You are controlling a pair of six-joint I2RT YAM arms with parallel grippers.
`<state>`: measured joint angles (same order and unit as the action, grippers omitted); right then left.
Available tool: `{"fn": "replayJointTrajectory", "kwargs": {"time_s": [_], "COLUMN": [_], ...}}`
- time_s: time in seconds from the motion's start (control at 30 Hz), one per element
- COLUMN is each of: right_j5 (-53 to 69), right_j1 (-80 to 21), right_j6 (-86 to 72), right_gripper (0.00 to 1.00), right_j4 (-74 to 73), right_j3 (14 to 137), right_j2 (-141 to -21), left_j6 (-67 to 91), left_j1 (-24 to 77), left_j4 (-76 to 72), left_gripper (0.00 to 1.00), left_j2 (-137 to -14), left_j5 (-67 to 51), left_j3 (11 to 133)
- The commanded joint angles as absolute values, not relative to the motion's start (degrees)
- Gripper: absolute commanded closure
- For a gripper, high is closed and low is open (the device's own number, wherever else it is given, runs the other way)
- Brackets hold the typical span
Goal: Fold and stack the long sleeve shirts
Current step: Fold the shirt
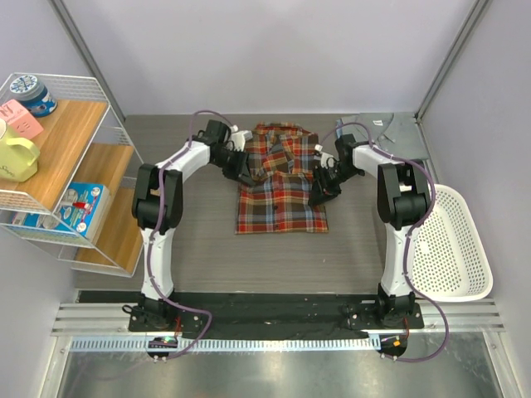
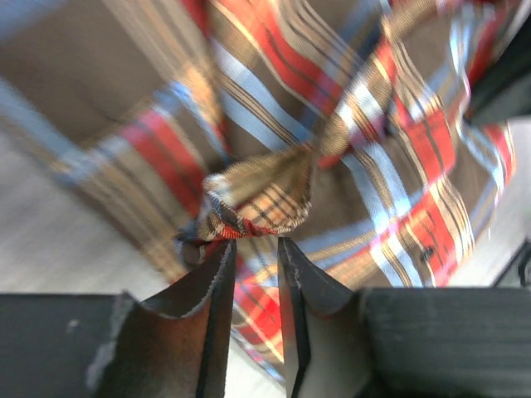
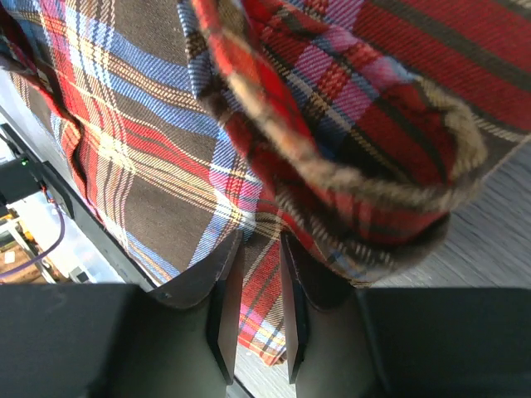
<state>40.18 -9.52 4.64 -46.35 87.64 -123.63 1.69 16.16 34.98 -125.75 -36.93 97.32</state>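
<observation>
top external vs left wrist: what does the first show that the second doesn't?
Only top external: the whole plaid shirt lying on the table, the right hand at its right edge, a white basket and a wire shelf.
Only left wrist: a bunched fold of cloth right at the left hand fingertips, jaws narrowly apart. Whether it is pinched is unclear.
Both: the plaid shirt, with the left hand at it.
</observation>
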Motion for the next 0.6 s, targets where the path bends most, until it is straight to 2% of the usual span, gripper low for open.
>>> {"fn": "replayJointTrajectory", "kwargs": {"time_s": [0.0, 0.07, 0.1, 0.27, 0.4, 0.57], "right_j5": [37.8, 37.7, 37.7, 39.5, 47.9, 56.2], "right_j1": [-9.3, -9.2, -9.3, -9.1, -9.2, -10.0], "right_j6": [6.2, 6.1, 6.2, 7.1, 7.6, 3.0], "right_gripper": [0.69, 0.69, 0.69, 0.66, 0.6, 0.54], "right_j4": [-44.4, -44.3, -44.5, -46.0, -45.8, -44.7], "right_j3": [88.2, 88.9, 89.1, 90.7, 91.7, 88.7], "right_j2": [-124.2, -124.1, -123.9, -120.6, -116.4, -113.5], "left_j6": [6.2, 6.3, 6.6, 8.2, 7.3, 16.9], "left_j1": [13.8, 13.7, 13.6, 12.0, 11.7, 14.1], "left_j4": [28.7, 28.4, 27.3, 24.9, 24.8, 24.0], "left_gripper": [0.69, 0.66, 0.61, 0.59, 0.52, 0.41], "left_j2": [-128.0, -128.4, -128.0, -124.5, -117.4, -109.1], "left_j5": [-34.8, -34.0, -33.4, -32.5, -42.0, -56.0], "left_j3": [101.9, 102.8, 102.9, 100.8, 95.5, 81.9]}}
